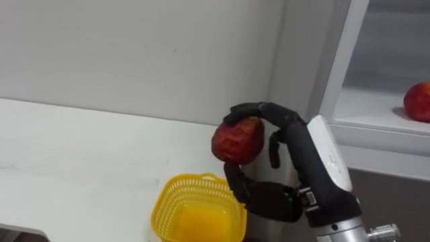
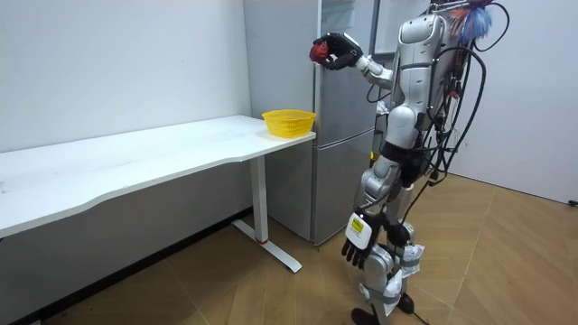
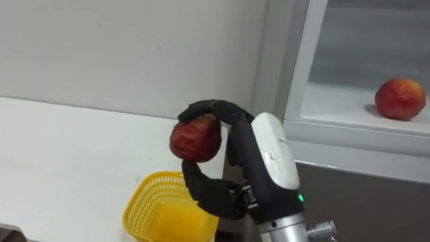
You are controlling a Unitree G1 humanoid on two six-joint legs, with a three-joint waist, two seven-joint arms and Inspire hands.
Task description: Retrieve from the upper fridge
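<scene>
A round red fruit (image 1: 237,140) is clamped in the curled fingers of the right hand (image 1: 299,153), above a yellow mesh basket (image 1: 195,208) on the white table (image 1: 80,148). 1 other red fruit (image 1: 418,101) lies on the fridge shelf (image 1: 366,109). The left hand (image 2: 355,248) is hung by the thigh, and its state cannot be told.

The robot has a silver-grey body and legs with darker joints, and black cables hang in loops at its back. Its right hand (image 1: 295,154) has black fingers, a rounded white cover on the back and a small green light near the metal wrist. The left hand (image 2: 355,253) is black with a white tag.
</scene>
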